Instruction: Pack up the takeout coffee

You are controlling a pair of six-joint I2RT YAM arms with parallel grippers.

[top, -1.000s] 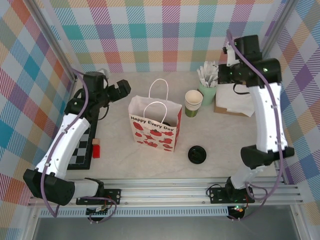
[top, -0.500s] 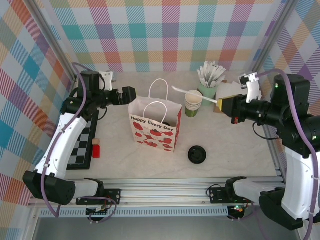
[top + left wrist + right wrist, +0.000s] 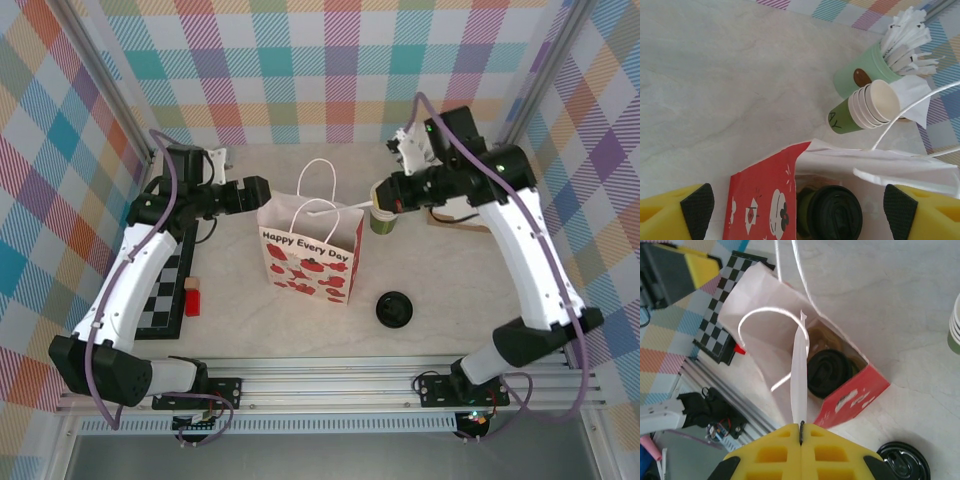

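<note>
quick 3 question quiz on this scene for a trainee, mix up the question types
1. True or false: the small green paper cup with a round black plastic lid sits inside the white paper bag with red prints.
2. Fill in: the left claw beside the bag has its jaws ___.
3. The thin white paper-wrapped stick over the bag is gripped by: A the left claw, B the right claw, C neither.
Key: 1 true; 2 open; 3 B.
</note>
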